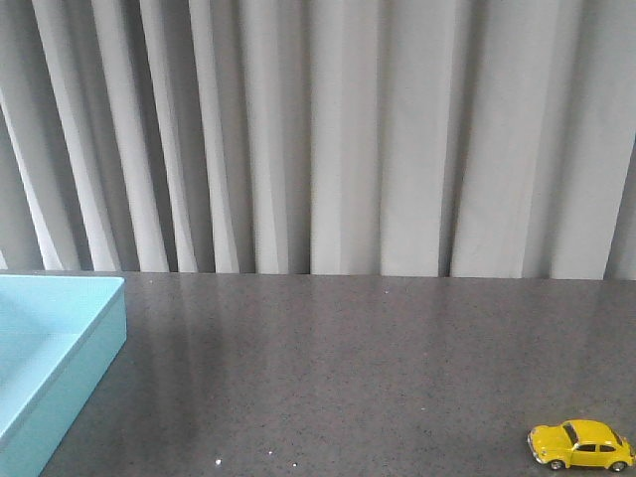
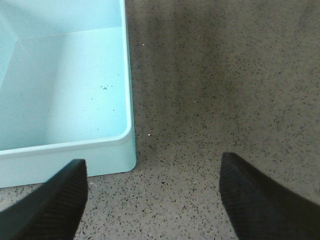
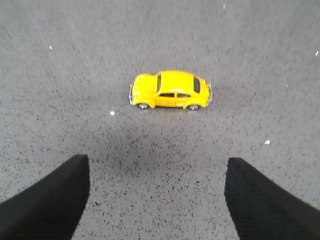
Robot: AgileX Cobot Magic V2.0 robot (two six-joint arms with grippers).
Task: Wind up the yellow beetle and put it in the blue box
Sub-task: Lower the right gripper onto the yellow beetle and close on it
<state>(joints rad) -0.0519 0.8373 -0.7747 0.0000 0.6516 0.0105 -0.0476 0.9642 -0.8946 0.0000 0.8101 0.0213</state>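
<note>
The yellow beetle [image 1: 581, 444] stands on its wheels on the dark speckled table at the front right, side-on. In the right wrist view the beetle [image 3: 170, 90] sits ahead of my right gripper [image 3: 157, 175], which is open and empty, some way short of the car. The blue box [image 1: 55, 343] lies at the left edge of the table and is empty. In the left wrist view its corner [image 2: 127, 145] is just ahead of my left gripper [image 2: 152, 172], which is open and empty above the table. Neither gripper shows in the front view.
A grey pleated curtain [image 1: 328, 134] hangs behind the table's far edge. The dark speckled tabletop [image 1: 338, 368] stretches between the box and the car.
</note>
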